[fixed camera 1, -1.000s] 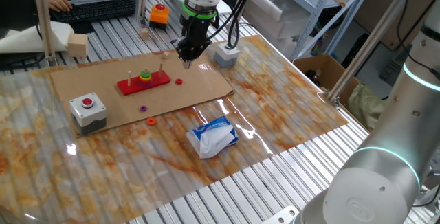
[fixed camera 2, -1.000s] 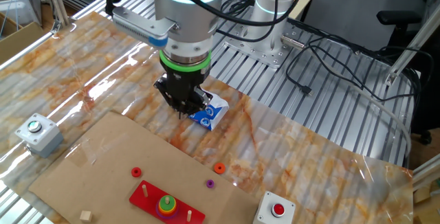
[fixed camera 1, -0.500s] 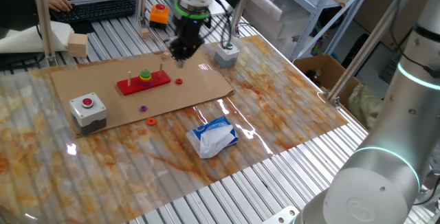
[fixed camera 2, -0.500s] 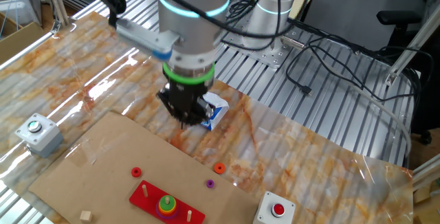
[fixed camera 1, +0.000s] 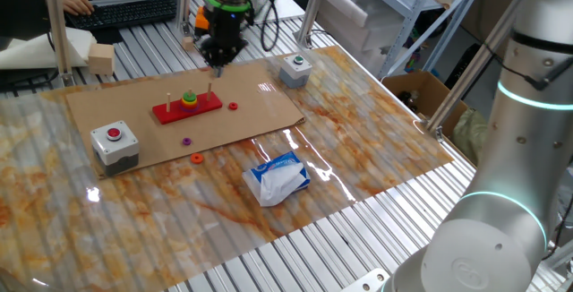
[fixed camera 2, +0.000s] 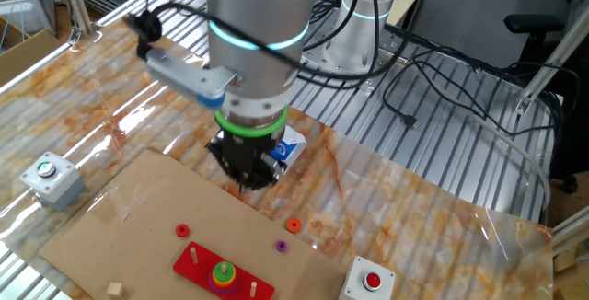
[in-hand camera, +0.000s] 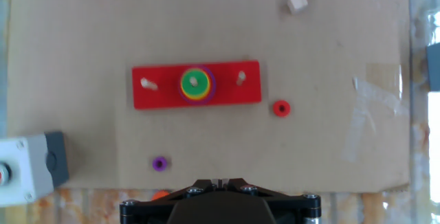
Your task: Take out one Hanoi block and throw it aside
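So the arm's black two-finger gripper (fixed camera 1: pixel 216 57) is hanging up in the air over the brown cardboard sheet (in-hand camera: pixel 82 52), nothing between the fingers as far as I can see, and they look pinched close together, though honestly the fingertips are tiny in both fixed views and the hand view only shows the black base of the hand, so I can't tell for sure how wide they are. The red wooden Hanoi base with three pegs (in-hand camera: pixel 196 85) lies flat in the middle of the cardboard, and the stack of rings, green on top with yellow and purple under it (in-hand camera: pixel 195 84), sits on the centre peg; the two outer pegs are bare. A loose red ring (in-hand camera: pixel 280 108) lies on the cardboard just beside the base's end, a small purple ring (in-hand camera: pixel 159 163) sits nearer the gripper side, and an orange ring (fixed camera 2: pixel 294 225) is by the cardboard's edge. A grey box with a red button (fixed camera 1: pixel 114 141) sits on a corner of the sheet, well apart from the base.
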Tool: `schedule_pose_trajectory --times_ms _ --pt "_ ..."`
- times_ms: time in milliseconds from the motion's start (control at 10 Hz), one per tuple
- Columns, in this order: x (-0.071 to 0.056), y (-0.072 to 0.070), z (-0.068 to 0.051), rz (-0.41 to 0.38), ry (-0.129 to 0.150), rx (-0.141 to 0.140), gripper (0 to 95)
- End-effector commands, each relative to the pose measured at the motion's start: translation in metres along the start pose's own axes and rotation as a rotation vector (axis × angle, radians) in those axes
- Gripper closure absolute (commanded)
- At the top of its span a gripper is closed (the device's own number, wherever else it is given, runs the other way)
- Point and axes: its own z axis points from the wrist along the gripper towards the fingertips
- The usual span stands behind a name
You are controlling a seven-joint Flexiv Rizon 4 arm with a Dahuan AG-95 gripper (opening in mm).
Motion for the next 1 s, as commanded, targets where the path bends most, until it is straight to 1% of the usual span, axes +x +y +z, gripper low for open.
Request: schedule_pose_trajectory --times_ms 100,200,300,400,700,800,1000 --pt "-0.011 0.003 0.000 0.013 0.000 0.000 95.0" --pt "-0.023 0.007 -0.001 0.023 0.000 0.001 95.0" --pt "-0.027 0.008 -0.002 0.028 0.001 0.001 95.0" --pt "-0.039 0.012 -0.003 0.035 0.004 0.003 95.0" --pt "-0.061 0.016 -0.007 0.036 0.006 0.002 95.0" --pt "-0.064 0.015 -0.007 0.027 0.006 0.001 95.0" --pt "-0.065 0.014 -0.005 0.032 0.005 0.001 95.0"
